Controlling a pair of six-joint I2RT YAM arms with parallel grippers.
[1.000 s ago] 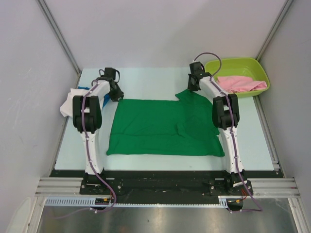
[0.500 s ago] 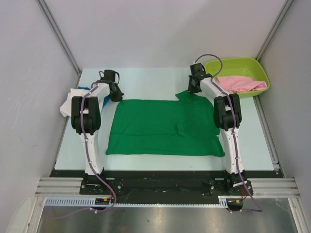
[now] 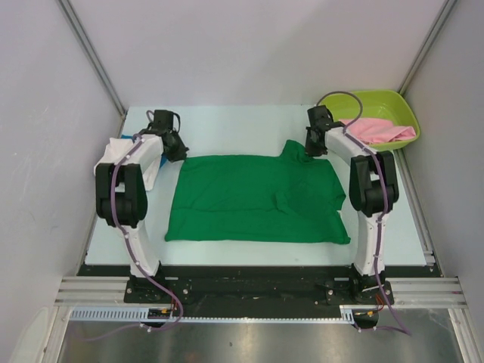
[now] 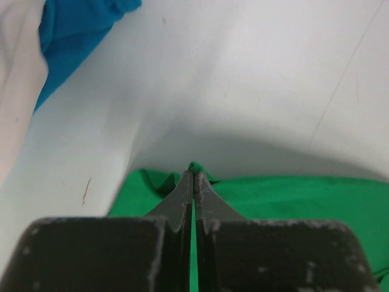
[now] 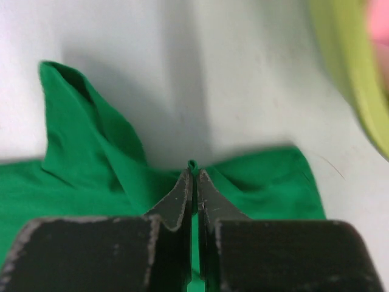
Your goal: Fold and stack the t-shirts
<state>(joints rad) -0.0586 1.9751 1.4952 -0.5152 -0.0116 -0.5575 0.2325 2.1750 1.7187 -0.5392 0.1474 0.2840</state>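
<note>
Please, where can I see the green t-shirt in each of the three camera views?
Top external: the green t-shirt lies spread in the table's middle, between the arms.
Left wrist: the shirt fills the bottom, its edge pinched in the left gripper.
Right wrist: the shirt fills the lower half, pinched in the right gripper.
Shared landmark: the pale table around the shirt.

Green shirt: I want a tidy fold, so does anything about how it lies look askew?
The green shirt lies mostly flat. Odd spot: on its far edge, toward the right, a flap stands up in a loose fold beside the right tool, which pinches that edge.
</note>
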